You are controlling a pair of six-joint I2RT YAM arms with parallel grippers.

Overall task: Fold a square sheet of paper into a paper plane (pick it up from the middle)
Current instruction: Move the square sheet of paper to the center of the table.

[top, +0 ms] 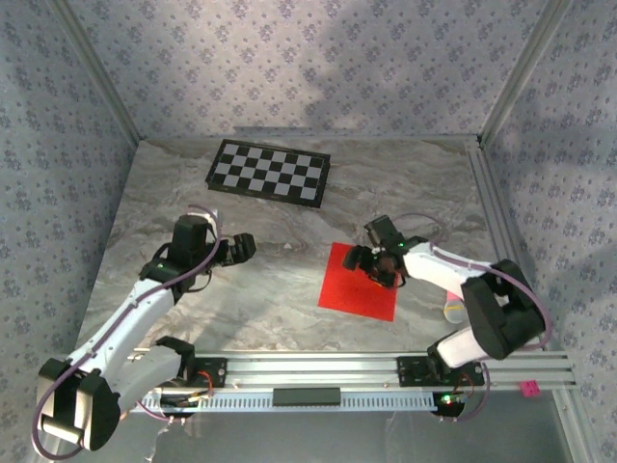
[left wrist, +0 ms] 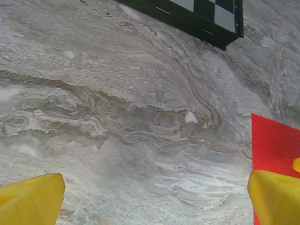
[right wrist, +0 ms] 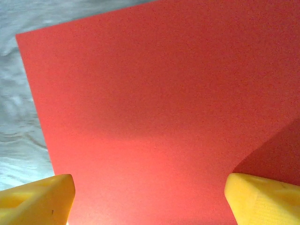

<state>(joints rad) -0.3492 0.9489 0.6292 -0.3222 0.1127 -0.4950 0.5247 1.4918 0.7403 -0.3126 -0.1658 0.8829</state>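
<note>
Flat bright red square sheet of paper [top: 352,287]

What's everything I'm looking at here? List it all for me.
square sheet of paper: one, bright red, flat on the table right of centre.
checkerboard: one, black and white, far side of the table.
table: one, grey marbled.
walls: bluish-grey patterned, around the table.
rail: one, silver metal, along the near edge.
left arm and right arm: white and black, based at the rail.
left hand: one, yellow fingers, open, over bare table left of the paper.
right hand: one, yellow fingers, open, over the paper.
</note>
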